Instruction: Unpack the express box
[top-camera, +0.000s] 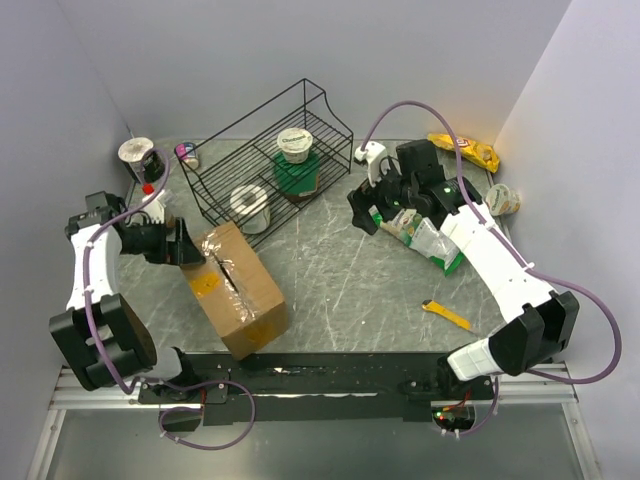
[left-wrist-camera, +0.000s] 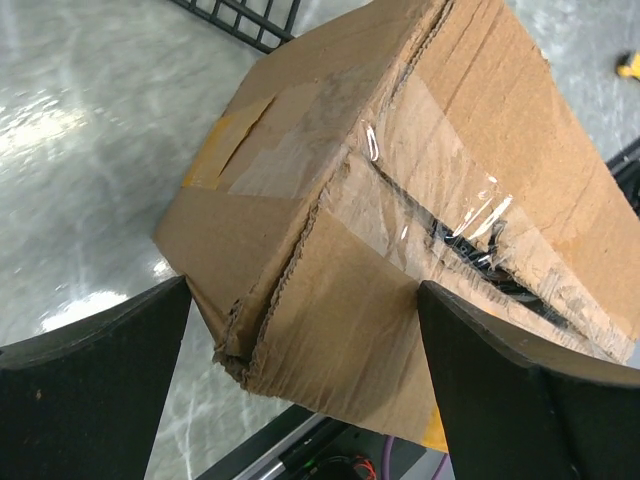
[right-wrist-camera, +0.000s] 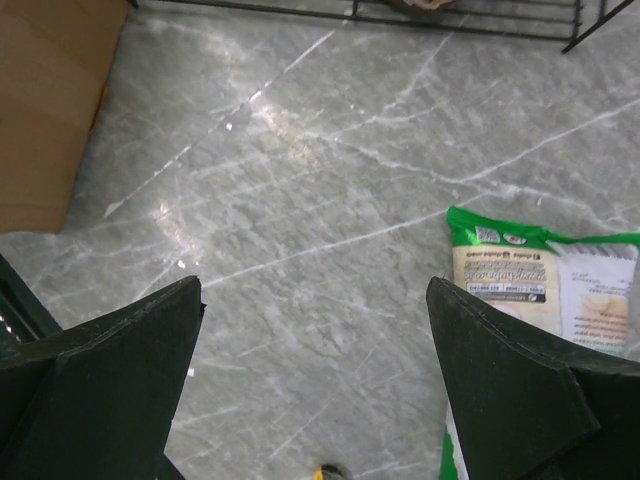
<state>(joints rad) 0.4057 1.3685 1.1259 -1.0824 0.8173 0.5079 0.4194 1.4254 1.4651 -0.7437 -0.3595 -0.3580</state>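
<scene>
**First:** Near the front left corner of the table (top-camera: 340, 275) sits the box (top-camera: 240, 290), skewed, one end toward the rack (top-camera: 243, 126) and the other toward the front edge.

**Second:** Opened yet?

**First:** Partly, I'd say. The tape along the top seam is torn and a dark slit shows between the flaps, but the flaps lie flat. I can't make out what's inside, only something dark in the gap.

**Second:** And the left gripper (top-camera: 185, 245)?

**First:** It's at the box's left end, spread wide and holding nothing. On its own camera the fingers (left-wrist-camera: 90, 380) flank a ragged upper corner of the box. Whether they touch the cardboard I can't tell.

**Second:** The right gripper (top-camera: 368, 212)?

**First:** It hangs over the right half of the table, near a green-and-white bag (top-camera: 425, 240). It's spread wide too and empty, and well apart from the box.

**Second:** So which step is this?

**First:** Getting the flaps open, by my reckoning. Nothing has come out of the box that I can vouch for.

**Second:** What does the next move call for?

**First:** A finger has to go into that slit or under a flap edge, then turn the flap outward. The other arm should brace the box, or it may just slide on the smooth top.

**Second:** Any snag?

**First:** The corner looks soft and frayed. It might tear sooner than lift.
</scene>
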